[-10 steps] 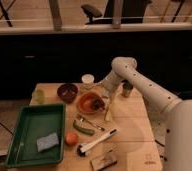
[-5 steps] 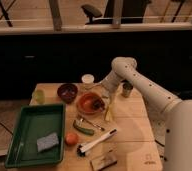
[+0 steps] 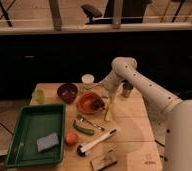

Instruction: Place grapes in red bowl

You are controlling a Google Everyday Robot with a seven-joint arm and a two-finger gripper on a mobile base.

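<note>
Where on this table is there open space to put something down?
The widest bare wood is the right side of the table, below the can and right of the brush. The green tray is bare behind its sponge. Mid-table is crowded: the gripper hangs at the right edge of the red bowl, grapes inside, with the green vegetable and orange below.

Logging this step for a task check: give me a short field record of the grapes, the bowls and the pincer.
item: cluster of dark purplish-red grapes
location: inside the round orange-red bowl, right part
arm end: pincer at that bowl's right rim, beside the grapes
neighbour: dark maroon round bowl, left of and behind it
tray: green plastic tray holding a grey-blue sponge
</note>
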